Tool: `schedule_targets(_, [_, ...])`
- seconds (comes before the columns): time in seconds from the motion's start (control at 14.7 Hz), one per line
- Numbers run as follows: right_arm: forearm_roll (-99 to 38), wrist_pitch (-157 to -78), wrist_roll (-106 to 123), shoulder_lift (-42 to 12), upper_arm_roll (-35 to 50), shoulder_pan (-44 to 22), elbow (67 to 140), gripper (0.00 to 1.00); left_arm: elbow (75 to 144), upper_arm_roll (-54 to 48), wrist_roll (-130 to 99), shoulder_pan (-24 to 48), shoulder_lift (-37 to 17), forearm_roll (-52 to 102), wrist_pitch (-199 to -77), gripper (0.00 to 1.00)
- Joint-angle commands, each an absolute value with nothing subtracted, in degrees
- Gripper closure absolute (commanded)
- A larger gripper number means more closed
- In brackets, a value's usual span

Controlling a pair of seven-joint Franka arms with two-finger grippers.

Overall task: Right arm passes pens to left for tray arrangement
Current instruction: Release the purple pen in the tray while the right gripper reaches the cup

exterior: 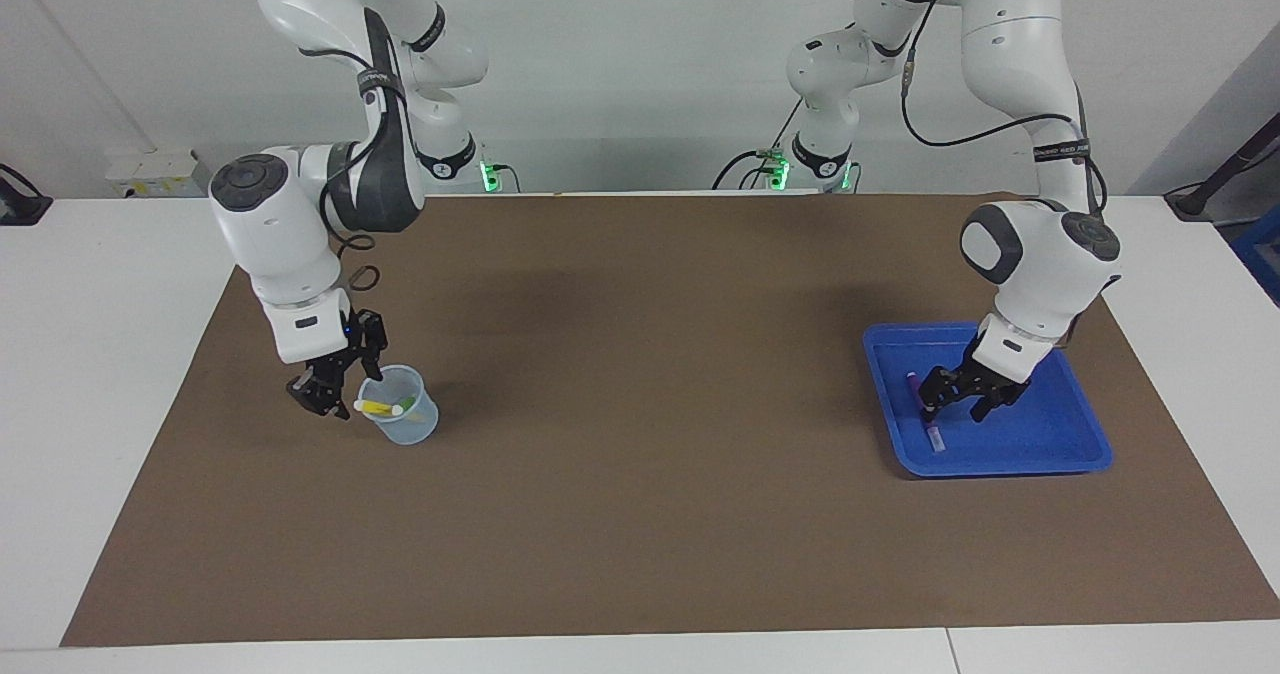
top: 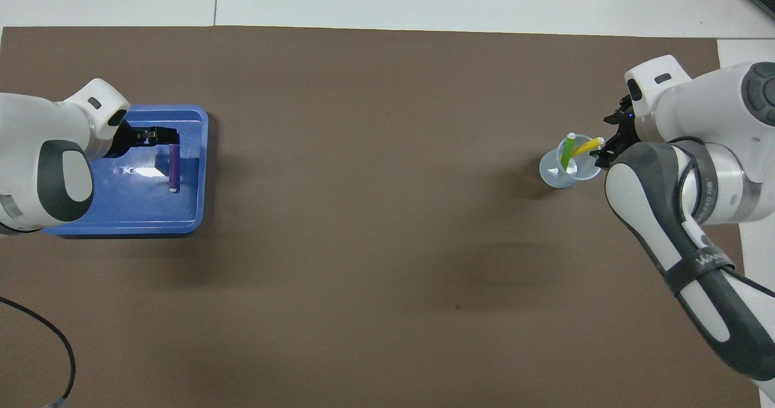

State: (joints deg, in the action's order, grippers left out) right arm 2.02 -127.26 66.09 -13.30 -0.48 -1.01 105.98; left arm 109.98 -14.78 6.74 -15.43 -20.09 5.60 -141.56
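One purple pen point(top: 173, 168) lies in the tray point(top: 181, 225) under the open left hand point(exterior: 957, 401).

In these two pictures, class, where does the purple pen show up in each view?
Facing view: purple pen lies in the blue tray, lower right.
Overhead view: purple pen lies in the same tray, at left.
Shared landmark: the clear cup at the table's right arm's end.

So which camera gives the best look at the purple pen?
The overhead view: the purple pen lies mostly visible in the blue tray. In the facing view, the left gripper hides part of it.
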Motion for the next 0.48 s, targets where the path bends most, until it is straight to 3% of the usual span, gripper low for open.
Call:
schedule_targets(0.0, [4.83, -127.44, 68.46, -12.66, 0.0, -0.35, 107.49, 0.38, 110.21, -15.03, 6.5, -16.08, -18.46, 4.31, -141.33, 0.01])
schedule_targets(0.2, [5.89, -128.14, 74.24, -12.66, 0.0, -0.35, 107.49, 0.46, 110.48, -15.03, 7.2, -16.35, -16.89, 4.31, -141.33, 0.01])
schedule_targets(0.41, [7.28, -128.41, 77.07, -12.66, 0.0, -0.61, 107.49, 0.47, 110.92, -15.03, 8.78, -16.7, -15.3, 4.22, -140.46, 0.01])
